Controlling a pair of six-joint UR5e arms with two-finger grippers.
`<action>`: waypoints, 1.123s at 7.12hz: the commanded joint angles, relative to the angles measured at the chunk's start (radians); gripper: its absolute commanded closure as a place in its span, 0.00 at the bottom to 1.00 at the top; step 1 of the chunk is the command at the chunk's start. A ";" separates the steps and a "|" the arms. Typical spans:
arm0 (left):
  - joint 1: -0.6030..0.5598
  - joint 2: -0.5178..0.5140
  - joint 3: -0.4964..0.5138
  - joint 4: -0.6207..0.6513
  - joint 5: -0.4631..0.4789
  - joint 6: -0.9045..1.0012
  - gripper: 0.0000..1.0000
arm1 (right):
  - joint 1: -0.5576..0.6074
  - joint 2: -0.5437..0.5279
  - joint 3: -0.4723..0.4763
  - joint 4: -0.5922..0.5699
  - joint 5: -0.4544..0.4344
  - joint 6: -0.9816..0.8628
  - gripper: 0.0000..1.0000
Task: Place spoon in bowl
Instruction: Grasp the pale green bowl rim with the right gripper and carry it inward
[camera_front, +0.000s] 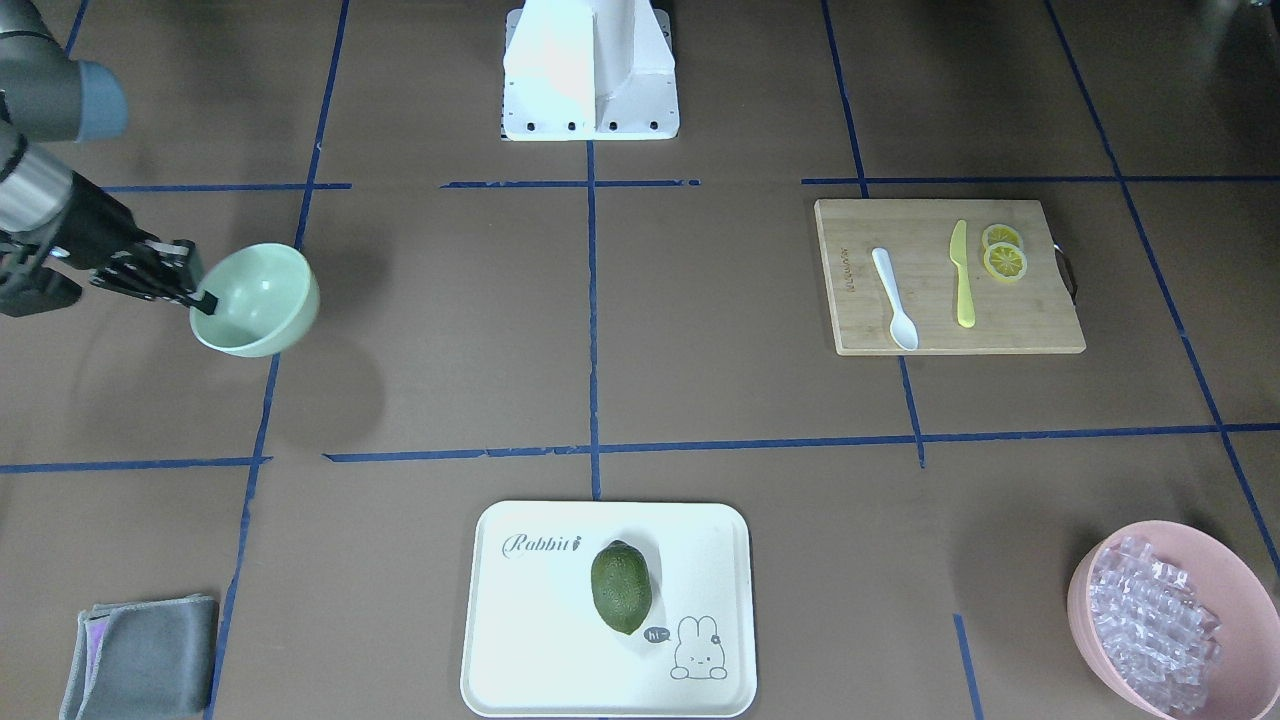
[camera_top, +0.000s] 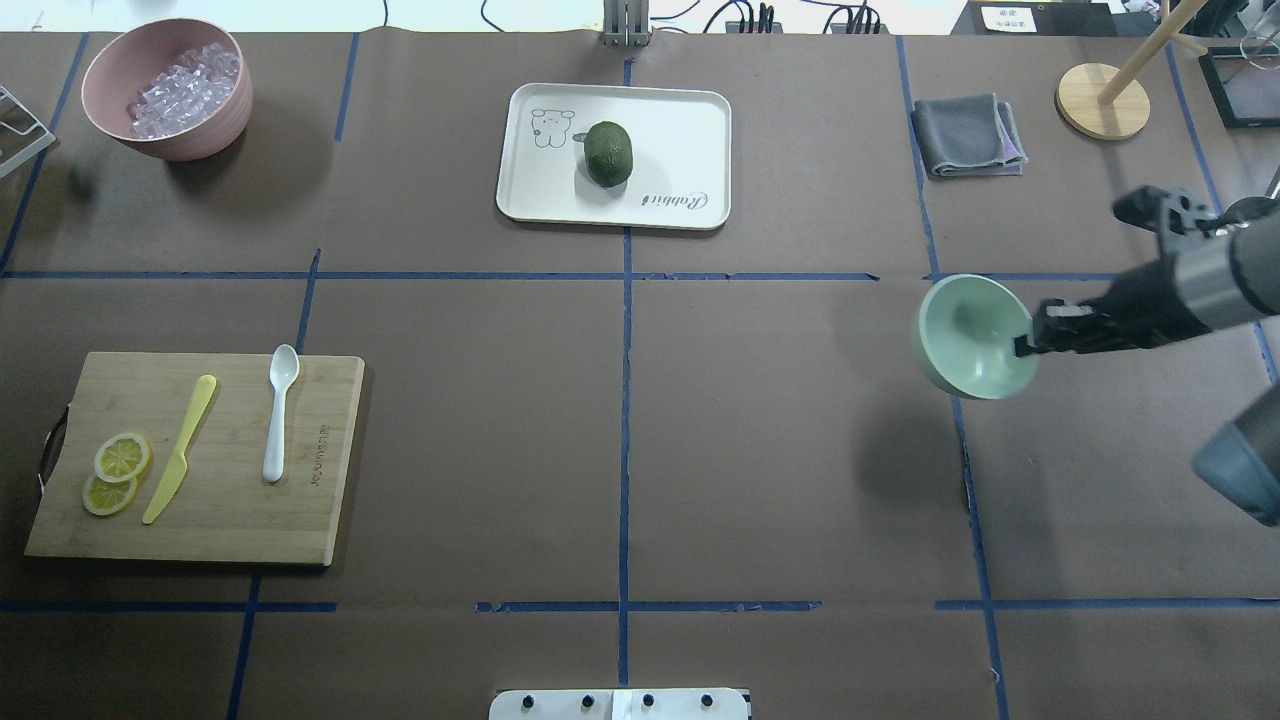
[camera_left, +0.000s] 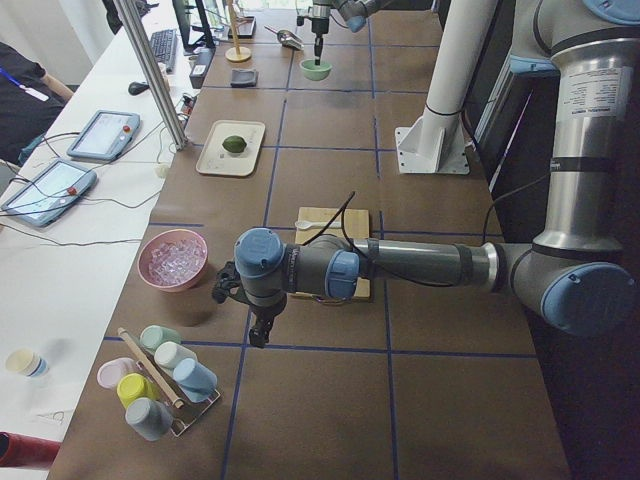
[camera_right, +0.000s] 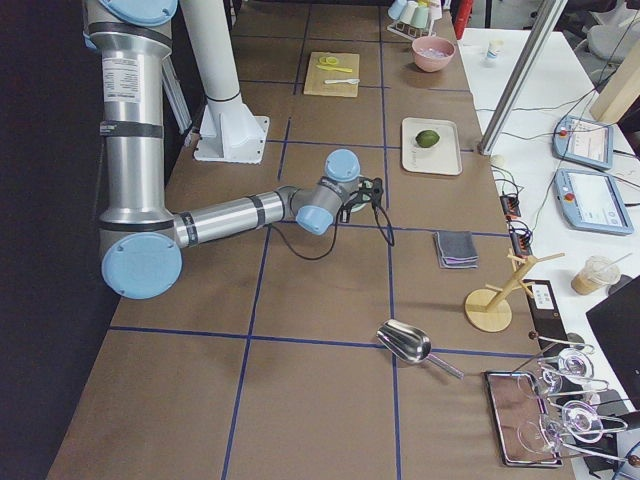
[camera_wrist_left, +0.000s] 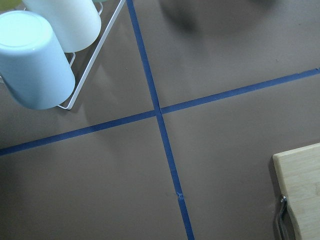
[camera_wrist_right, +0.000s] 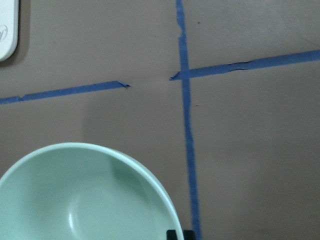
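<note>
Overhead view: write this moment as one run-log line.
right gripper: shut on small pale mint-green bowl, tilted | small white plastic spoon: on wooden cutting board | left gripper: open

The front-facing camera looks steeply down from across the tabletop (camera_front: 450, 330), the robot base (camera_front: 590, 75) at its top edge. The overhead camera looks the opposite way from behind the robot, so the base lies at its bottom edge; both share the cutting board (camera_front: 1030, 320), tray (camera_front: 540, 640) and mint bowl (camera_front: 262, 290). The side cameras stand high at opposite ends, looking along the tabletop toward each other. The left wrist camera faces down, close over blue tape lines (camera_wrist_left: 160, 112) and the board's corner; the right wrist camera sits very close above the bowl's rim.
</note>
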 joint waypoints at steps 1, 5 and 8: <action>0.000 0.000 -0.005 0.000 0.000 0.000 0.00 | -0.140 0.246 0.005 -0.238 -0.102 0.167 1.00; 0.000 -0.006 -0.005 0.000 -0.002 0.000 0.00 | -0.405 0.600 -0.142 -0.504 -0.387 0.388 1.00; 0.000 -0.005 -0.005 0.000 -0.002 0.000 0.00 | -0.456 0.593 -0.153 -0.504 -0.448 0.390 1.00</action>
